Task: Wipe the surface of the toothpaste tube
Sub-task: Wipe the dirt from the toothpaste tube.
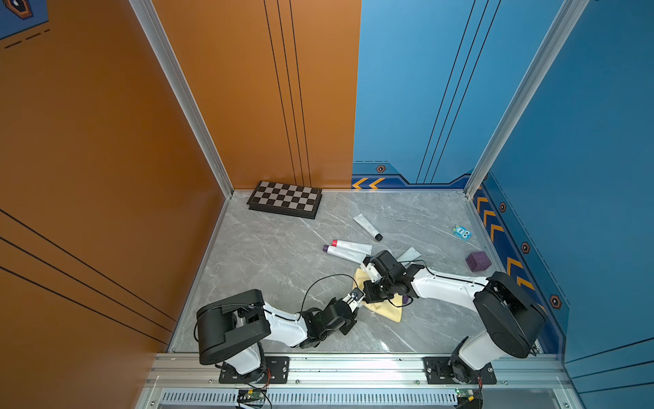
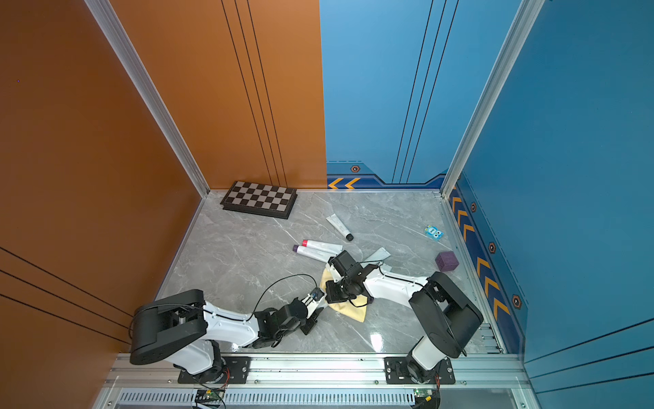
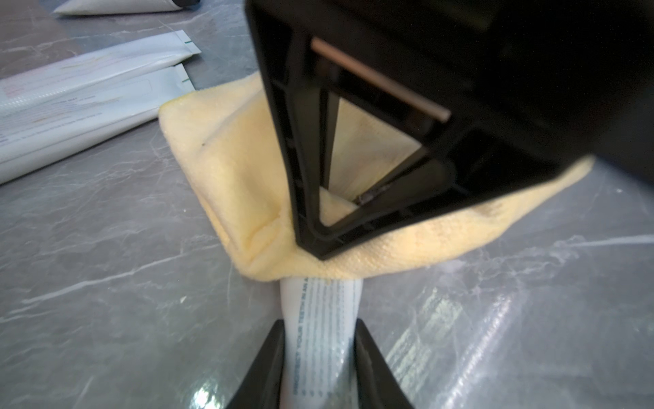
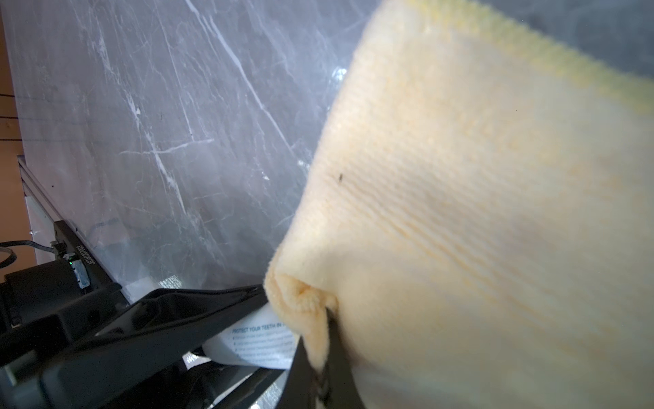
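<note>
The toothpaste tube (image 3: 320,329) is pinched across its width between the jaws of the left gripper (image 3: 319,323). Its long axis is pointed away from those jaws straight at the yellow cloth (image 3: 226,170), under whose near edge its far end is hidden. A fold of that cloth is clamped in the closed jaws of the right gripper (image 4: 320,361), and the cloth is draped over the tube, above the counter (image 3: 106,283).
</note>
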Controlling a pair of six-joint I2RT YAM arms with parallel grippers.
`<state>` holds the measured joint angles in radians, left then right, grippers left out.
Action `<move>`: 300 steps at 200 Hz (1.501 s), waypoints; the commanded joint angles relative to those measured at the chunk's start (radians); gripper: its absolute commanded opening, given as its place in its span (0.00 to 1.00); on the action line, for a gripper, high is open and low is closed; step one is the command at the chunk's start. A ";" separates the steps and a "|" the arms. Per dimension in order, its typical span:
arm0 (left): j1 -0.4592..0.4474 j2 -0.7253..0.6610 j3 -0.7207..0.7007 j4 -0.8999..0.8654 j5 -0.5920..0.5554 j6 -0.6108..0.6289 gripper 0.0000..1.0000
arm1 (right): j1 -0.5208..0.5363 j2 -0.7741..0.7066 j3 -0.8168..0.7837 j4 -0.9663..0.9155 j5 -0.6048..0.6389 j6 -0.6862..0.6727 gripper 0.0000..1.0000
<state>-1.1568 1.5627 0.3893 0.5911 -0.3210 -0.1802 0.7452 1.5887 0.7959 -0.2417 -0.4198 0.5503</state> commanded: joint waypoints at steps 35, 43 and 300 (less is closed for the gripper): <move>0.020 -0.012 -0.038 -0.073 -0.054 0.007 0.29 | 0.054 0.068 -0.044 -0.213 -0.092 -0.017 0.00; 0.012 -0.013 -0.037 -0.072 -0.064 0.011 0.29 | 0.051 0.080 -0.024 -0.262 0.011 -0.030 0.00; -0.264 0.242 0.097 -0.078 -0.460 0.133 0.32 | -0.441 -0.080 -0.112 -0.084 -0.006 0.054 0.00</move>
<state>-1.4021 1.7634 0.4992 0.6247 -0.7956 -0.0593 0.2932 1.4899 0.6960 -0.3229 -0.4072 0.5953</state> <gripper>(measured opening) 0.321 0.055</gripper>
